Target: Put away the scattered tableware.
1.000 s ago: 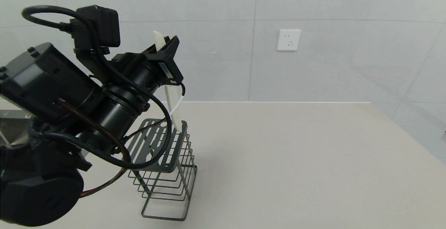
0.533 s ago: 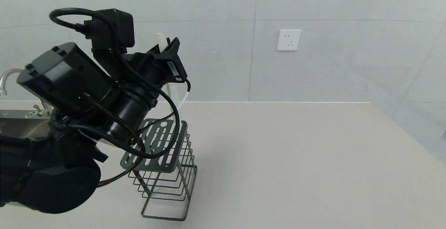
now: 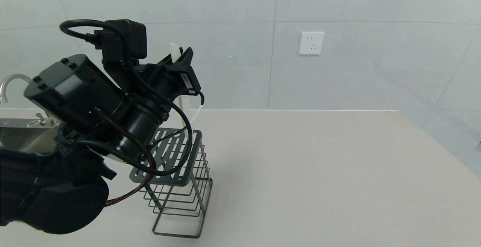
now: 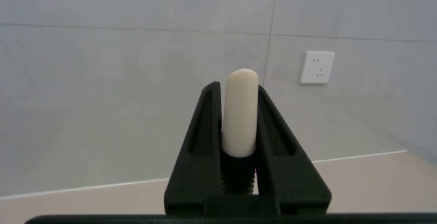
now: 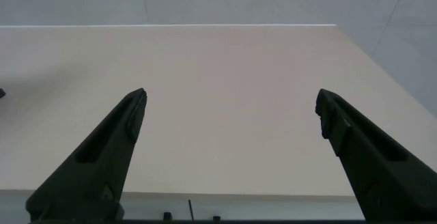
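**White utensil clamped in the left claw above the rack**

We are holding the left claw up over the left part of the tabletop, and it is clenching a long white utensil between its two black fingers. The utensil is standing nearly upright. Its rounded upper end is poking out past the fingertips, as the left wrist view shows, and its lower part is running down toward the far edge of the dark wire rack. The arm's cables are crossing in front of that lower end, so we are not able to tell whether it is touching the rack or hanging just above it.

The rack is standing on the tabletop directly beneath the left arm, with a slotted plate sloping across its top and a wire basket below.

We are keeping the right claw released, its fingers spread wide apart and gripping nothing, over a bare stretch of tabletop.

A wall socket is sitting on the tiled wall behind, and a faucet is curving over a sink at the far left.
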`<state>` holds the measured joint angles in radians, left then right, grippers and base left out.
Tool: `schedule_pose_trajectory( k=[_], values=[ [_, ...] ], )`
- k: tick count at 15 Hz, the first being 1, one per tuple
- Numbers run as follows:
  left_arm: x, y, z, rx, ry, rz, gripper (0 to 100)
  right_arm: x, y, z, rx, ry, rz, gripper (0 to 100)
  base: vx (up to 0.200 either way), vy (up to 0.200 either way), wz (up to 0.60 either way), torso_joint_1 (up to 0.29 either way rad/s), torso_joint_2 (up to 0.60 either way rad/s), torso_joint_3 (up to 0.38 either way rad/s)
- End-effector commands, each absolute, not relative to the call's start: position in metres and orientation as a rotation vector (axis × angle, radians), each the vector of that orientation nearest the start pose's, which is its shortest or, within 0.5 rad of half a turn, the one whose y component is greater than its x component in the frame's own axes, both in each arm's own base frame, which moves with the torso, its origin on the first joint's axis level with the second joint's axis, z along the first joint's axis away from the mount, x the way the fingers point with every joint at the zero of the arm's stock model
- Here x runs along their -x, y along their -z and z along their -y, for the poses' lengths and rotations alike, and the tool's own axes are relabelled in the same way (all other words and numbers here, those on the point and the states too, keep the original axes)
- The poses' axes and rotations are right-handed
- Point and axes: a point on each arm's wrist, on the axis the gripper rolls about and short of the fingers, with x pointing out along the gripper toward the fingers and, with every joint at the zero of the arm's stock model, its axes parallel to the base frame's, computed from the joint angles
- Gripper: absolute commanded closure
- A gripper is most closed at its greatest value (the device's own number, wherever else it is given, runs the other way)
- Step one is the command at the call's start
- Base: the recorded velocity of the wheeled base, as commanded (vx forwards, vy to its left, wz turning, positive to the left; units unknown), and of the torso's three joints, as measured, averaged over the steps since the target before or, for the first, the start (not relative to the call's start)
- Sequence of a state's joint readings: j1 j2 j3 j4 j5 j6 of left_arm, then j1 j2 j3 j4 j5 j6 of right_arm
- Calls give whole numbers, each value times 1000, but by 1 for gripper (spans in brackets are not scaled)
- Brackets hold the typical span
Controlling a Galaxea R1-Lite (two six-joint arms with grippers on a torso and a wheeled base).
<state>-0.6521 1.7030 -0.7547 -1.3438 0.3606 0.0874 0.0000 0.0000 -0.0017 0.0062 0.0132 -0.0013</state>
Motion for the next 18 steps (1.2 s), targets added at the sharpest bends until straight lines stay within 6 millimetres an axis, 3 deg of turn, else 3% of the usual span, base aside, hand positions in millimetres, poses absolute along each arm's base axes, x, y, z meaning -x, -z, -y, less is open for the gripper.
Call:
schedule_pose_trajectory(
  k=[1,18],
  values=[
    [-239,-239,173,107,272,361,100,23,-75,0,1,-14,-6,0,0,0,0,0,0,0],
    [-237,-230,172,97,277,343,100,23,-75,0,1,-14,-6,0,0,0,0,0,0,0]
  ],
)
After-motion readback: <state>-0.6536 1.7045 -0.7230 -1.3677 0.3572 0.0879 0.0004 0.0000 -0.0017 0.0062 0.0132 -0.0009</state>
